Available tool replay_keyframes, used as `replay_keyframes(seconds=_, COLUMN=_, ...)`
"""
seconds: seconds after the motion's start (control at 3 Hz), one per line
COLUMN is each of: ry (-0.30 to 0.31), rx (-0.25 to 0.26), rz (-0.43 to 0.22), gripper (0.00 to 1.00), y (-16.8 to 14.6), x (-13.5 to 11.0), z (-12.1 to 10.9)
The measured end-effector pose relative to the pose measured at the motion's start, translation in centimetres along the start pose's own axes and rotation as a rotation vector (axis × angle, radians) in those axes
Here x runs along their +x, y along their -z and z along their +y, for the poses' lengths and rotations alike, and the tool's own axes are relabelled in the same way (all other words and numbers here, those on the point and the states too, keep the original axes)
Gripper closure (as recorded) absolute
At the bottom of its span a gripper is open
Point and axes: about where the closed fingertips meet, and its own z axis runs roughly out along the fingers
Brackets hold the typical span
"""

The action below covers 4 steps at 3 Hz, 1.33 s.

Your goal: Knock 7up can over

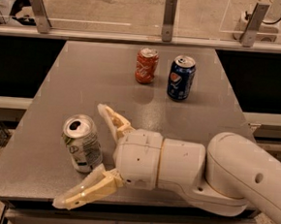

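The 7up can (pixel 82 143) is silver-white with green markings and a silver top. It stands on the grey table (pixel 90 76) near the front left, upright. My gripper (pixel 84 154) is open around it. One finger (pixel 113 121) lies behind and to the right of the can. The other finger (pixel 86 191) lies in front of it near the table's front edge. The white arm (pixel 213 173) reaches in from the right.
A red-orange can (pixel 146 66) and a dark blue Pepsi can (pixel 181 78) stand upright at the back middle of the table. A glass barrier with metal posts (pixel 169 12) runs behind the table. The table's front edge is just below the gripper.
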Motion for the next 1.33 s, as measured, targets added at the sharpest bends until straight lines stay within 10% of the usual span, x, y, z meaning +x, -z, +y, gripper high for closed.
replay_keyframes(seconds=0.67, ry=0.05, rx=-0.003, rz=0.026, gripper=0.0, y=-2.16, x=3.31, z=-1.22)
replay_keyframes(seconds=1.33, ry=0.055, rx=-0.009, rz=0.028, gripper=0.41, y=-2.45, x=3.14, z=-0.96)
